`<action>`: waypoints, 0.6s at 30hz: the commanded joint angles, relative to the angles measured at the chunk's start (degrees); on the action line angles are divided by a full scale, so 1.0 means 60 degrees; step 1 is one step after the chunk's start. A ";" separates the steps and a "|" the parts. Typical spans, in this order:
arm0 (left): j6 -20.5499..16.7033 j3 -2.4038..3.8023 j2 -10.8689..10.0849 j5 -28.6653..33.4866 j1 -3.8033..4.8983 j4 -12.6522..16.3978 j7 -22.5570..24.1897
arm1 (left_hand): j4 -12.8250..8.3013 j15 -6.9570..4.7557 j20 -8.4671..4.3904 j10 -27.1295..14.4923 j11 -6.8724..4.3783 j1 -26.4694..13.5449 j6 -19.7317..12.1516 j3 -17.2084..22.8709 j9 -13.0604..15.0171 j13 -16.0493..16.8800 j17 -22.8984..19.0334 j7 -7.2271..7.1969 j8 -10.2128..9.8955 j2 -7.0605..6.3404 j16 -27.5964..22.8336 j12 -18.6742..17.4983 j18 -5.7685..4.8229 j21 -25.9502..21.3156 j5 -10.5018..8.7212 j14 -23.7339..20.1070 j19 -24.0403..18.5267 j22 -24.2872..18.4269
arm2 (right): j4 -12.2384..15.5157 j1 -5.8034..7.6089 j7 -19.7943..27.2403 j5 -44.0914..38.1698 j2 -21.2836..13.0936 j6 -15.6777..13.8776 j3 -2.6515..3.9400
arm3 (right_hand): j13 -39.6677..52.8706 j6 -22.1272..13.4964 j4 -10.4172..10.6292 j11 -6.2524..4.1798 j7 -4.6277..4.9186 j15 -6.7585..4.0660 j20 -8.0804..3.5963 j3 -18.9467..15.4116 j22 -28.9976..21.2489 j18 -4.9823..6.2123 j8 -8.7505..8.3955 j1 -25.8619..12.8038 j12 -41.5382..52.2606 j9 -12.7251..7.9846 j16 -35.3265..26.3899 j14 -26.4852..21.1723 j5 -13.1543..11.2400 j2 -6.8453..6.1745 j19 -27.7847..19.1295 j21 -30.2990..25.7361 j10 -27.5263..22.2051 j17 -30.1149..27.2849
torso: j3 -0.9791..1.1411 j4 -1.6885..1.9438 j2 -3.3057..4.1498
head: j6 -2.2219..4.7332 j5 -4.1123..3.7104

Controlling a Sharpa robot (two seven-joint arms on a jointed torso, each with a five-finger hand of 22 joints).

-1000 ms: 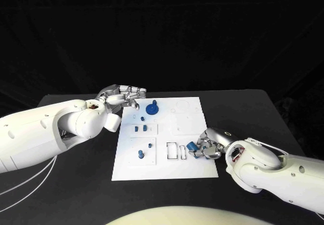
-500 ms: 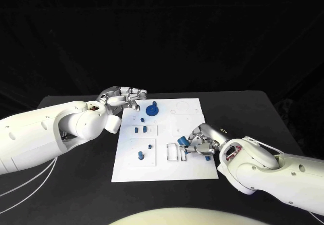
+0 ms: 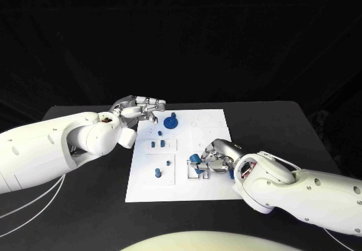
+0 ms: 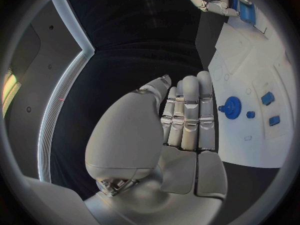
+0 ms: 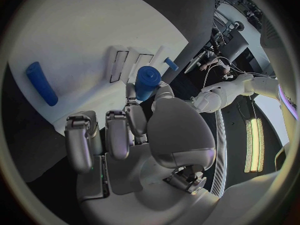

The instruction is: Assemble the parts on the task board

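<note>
On the black worktop lies the white board. The left robot hand hovers at the board's far left corner, fingers straight and together, holding nothing, beside the blue gear. Blue pegs stand left of centre. The right robot hand pinches a blue cylinder over the rectangular slots.

From the head we look down on the whole task board; each wrist camera sits close behind its own hand. All three views share the board's white surface.
</note>
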 commanded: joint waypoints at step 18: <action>0.0206 0.0006 -0.0006 0.0045 0.0008 0.0054 -0.0026 | 0.0007 0.0092 0.0045 -0.0088 0.0015 -0.0095 -0.0095 -0.0056 -0.0020 0.0016 -0.0005 0.0002 -0.0011 -0.0012 -0.0026 0.0032 0.0047 -0.0076 -0.0015 -0.0011 0.0054 -0.0022 | -0.0358 -0.0012 -0.0069 0.0042 0.0244 0.0721 -0.0004 | -0.0493 -0.0277 0.0030 0.0112 0.0020 0.0004 -0.0031 -0.0389 0.2510 -0.0063 -0.0053 -0.0974 -0.0889 0.0302 -0.0141 0.0578 -0.2117 -0.0306 0.0998 0.0052 -0.0360 0.0441 | 0.0002 -0.0016 -0.0009 | -0.0045 0.0049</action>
